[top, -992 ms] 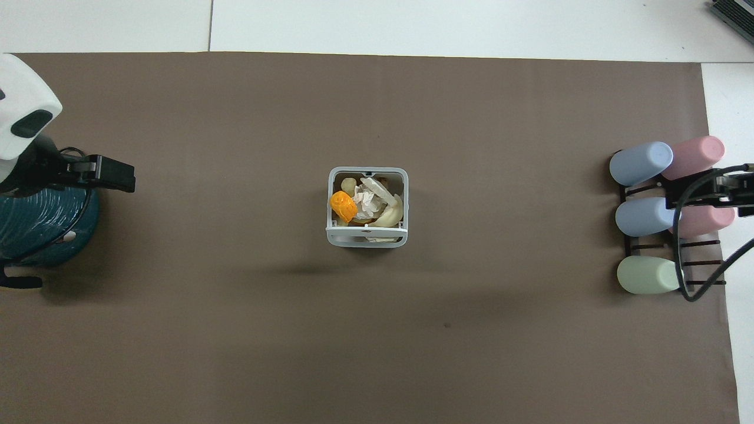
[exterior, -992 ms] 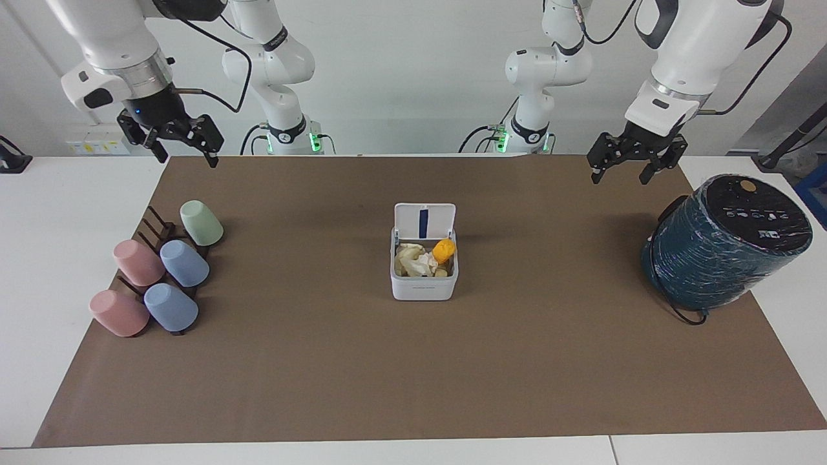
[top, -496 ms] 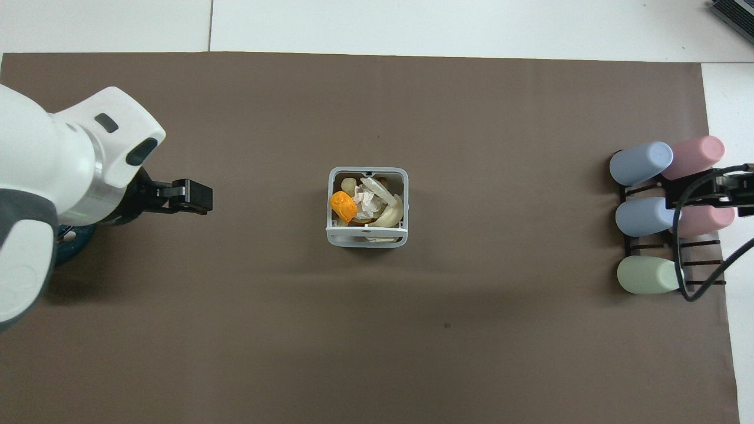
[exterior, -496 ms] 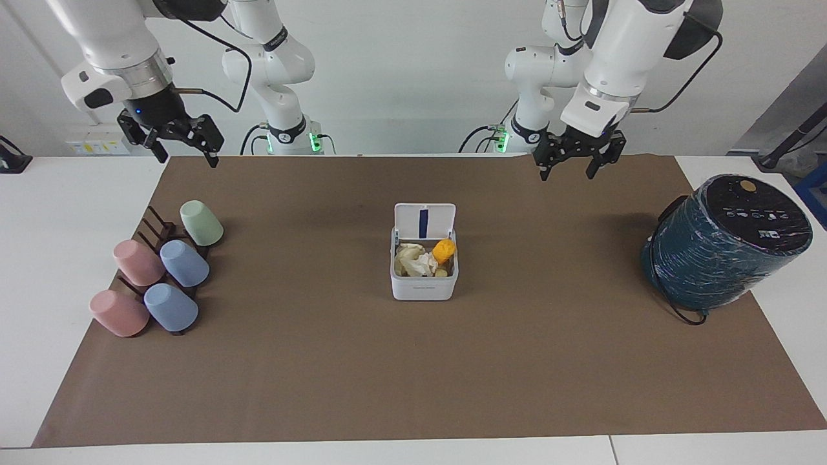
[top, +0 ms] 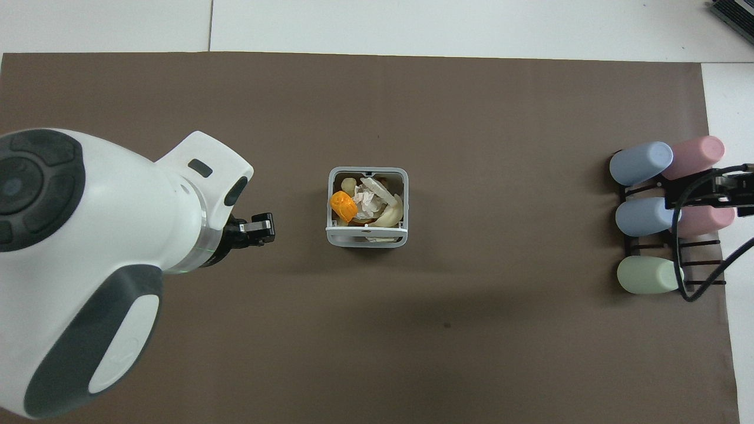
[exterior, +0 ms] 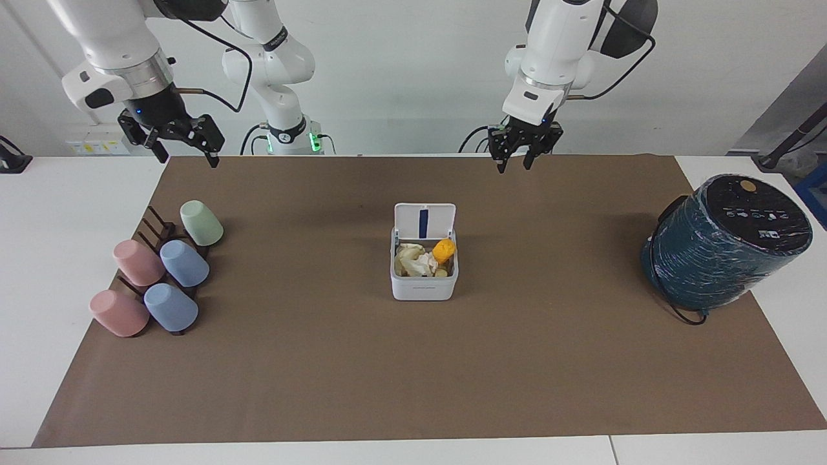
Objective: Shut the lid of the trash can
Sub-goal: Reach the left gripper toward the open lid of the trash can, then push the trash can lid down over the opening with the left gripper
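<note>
The small white trash can [exterior: 423, 288] stands at the middle of the brown mat, also in the overhead view [top: 367, 171]. It holds crumpled paper and an orange scrap [exterior: 443, 250]. Its lid [exterior: 424, 221] stands upright and open on the side nearer to the robots, its blue stripe showing; from above it is edge-on [top: 366, 235]. My left gripper [exterior: 515, 165] is open and empty, up in the air over the mat, apart from the can toward the left arm's end [top: 263, 227]. My right gripper [exterior: 185, 154] is open and waits above the cup rack [top: 730, 197].
A dark rack with several pastel cups [exterior: 184, 263] lies on the mat at the right arm's end [top: 645, 216]. A large dark teal cylinder [exterior: 723, 242] with a cable sits at the left arm's end. The brown mat [exterior: 413, 374] covers most of the table.
My left arm has swung from over the teal cylinder toward the middle of the table, closer to the trash can. The right arm, the can and the lid have not moved.
</note>
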Available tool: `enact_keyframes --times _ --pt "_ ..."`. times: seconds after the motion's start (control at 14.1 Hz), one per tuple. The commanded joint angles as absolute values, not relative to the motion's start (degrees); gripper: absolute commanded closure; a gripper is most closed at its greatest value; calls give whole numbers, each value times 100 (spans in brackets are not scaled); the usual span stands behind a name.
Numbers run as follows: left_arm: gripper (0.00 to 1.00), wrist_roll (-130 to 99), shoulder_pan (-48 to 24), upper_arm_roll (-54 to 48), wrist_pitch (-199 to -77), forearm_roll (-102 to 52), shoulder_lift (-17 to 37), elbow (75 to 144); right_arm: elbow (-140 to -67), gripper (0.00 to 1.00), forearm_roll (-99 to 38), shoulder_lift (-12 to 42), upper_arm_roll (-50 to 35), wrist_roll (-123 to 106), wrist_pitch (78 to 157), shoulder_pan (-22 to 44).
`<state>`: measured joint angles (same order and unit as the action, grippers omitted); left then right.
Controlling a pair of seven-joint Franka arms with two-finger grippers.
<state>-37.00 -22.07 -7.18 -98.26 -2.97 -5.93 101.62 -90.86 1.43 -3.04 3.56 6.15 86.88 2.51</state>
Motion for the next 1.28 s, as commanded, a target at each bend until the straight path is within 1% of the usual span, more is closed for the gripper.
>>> enact_keyframes --times 0.0,0.14,0.35,0.5,0.78,1.2 --pt "100 -4575 -2696 -624 -10832 -483 -1010 10966 -9158 0 44 -387 334 466 8701 167" --pt "100 -5174 -2935 -624 -11415 -492 -1063 11240 -9158 0 44 -387 334 466 8701 202" --pt "100 -5247 -3102 -624 -11723 -711 -941 11302 -9158 0 44 -387 334 466 8701 202" --pt "100 -5526 -3242 -624 -12258 -756 -739 11390 -9158 0 44 -387 334 466 8701 202" --pt "100 -5976 -3410 -624 -12743 -756 -361 11382 -9158 0 44 -387 334 466 8701 202" --pt "100 -6012 -3340 -615 -13463 -756 34 11382 -9158 0 44 -387 334 466 8701 202"
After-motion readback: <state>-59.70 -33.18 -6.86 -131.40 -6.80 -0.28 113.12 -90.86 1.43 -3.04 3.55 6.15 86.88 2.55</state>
